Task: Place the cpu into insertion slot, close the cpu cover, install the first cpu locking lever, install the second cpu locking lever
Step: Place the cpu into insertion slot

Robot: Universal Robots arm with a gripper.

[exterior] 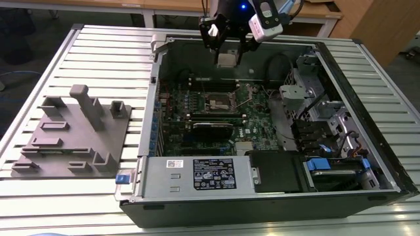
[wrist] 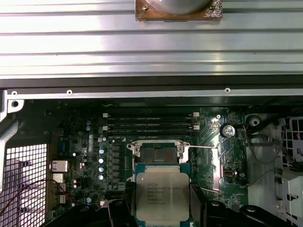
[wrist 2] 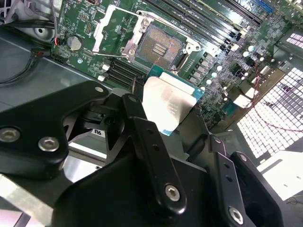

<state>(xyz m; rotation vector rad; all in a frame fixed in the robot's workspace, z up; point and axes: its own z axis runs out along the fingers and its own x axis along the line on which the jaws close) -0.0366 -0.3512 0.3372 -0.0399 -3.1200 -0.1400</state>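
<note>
gripper (exterior: 226, 49) is shut on the cpu (exterior: 226, 60). it pinches 2 opposite edges & holds it up in the air over the open pc case (exterior: 152, 98). the insertion slot (wrist: 157, 153) sits down on the green board (wrist: 80, 142), well apart from the cpu, w/ nothing in it.

cpu is a thin flat square: smooth silver-grey metal top, thin green rim. looks light & stiff. the top is prob slippery, so the edges are the best place to hold. its underside prob breaks easy, so no bumps.

slot has a dark frame, shiny metal rim & a golden-brown middle. the case stands on a ribbed metal table (exterior: 98, 49).
</note>
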